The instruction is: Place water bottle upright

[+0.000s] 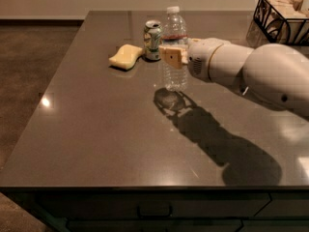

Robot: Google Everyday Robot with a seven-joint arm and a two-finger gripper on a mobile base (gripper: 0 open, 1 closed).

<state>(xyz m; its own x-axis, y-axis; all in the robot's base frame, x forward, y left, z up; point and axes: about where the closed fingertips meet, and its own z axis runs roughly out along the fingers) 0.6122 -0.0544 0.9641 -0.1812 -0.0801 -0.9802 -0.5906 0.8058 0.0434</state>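
Observation:
The water bottle (175, 74) is a clear ribbed bottle with a white cap and a thin red label band. It stands upright over the dark countertop (96, 139), its base at or just above the surface. My gripper (173, 57) reaches in from the right and is shut on the bottle's middle, with one tan finger pad (170, 57) across its front. The white arm (251, 71) stretches off to the right edge.
A green-and-white soda can (153, 40) stands just left of and behind the bottle. A yellow sponge (126, 57) lies left of the can. A black wire basket (282, 18) sits at the back right. The counter's front edge (145, 187) is near, with drawers below.

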